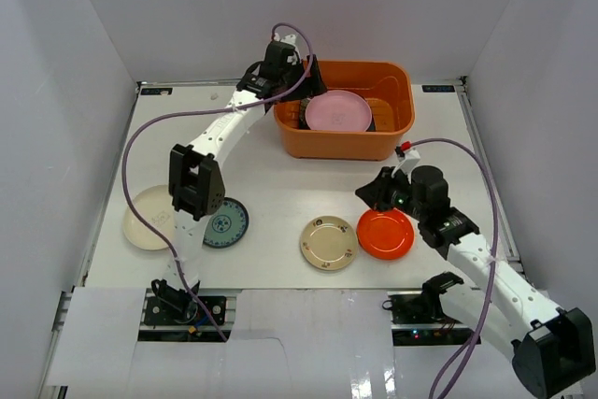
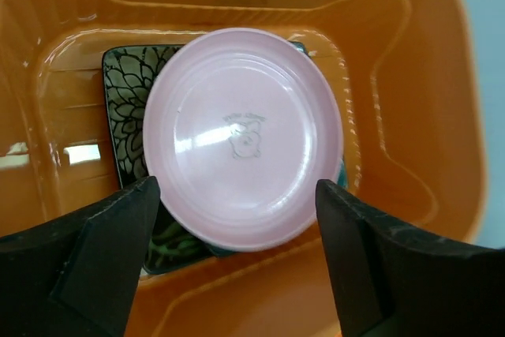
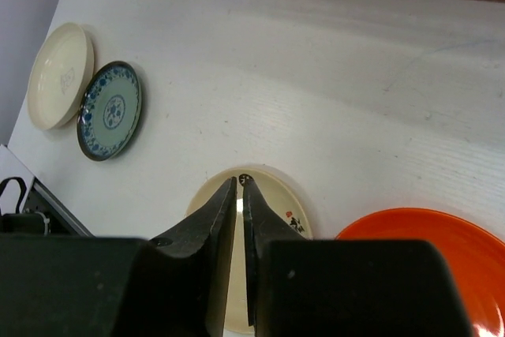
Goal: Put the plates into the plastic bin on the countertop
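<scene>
The orange plastic bin (image 1: 388, 142) stands at the back of the white countertop (image 1: 280, 175). In it a round pink plate (image 1: 338, 111) lies on a black-floral square plate (image 2: 126, 108), with a teal edge (image 2: 342, 171) showing beneath. My left gripper (image 1: 306, 79) hovers over the bin's left end, open and empty; in its wrist view (image 2: 237, 189) the jaws stand wide apart above the pink plate (image 2: 243, 136). My right gripper (image 1: 372, 193) is shut and empty, above the cream-gold plate (image 3: 276, 199) and beside the orange-red plate (image 1: 385, 233).
The cream-gold plate (image 1: 329, 242) lies at front centre. A blue-patterned plate (image 1: 227, 223) and a white plate (image 1: 149, 217) lie together at the front left, partly under the left arm. White walls close in the sides and back.
</scene>
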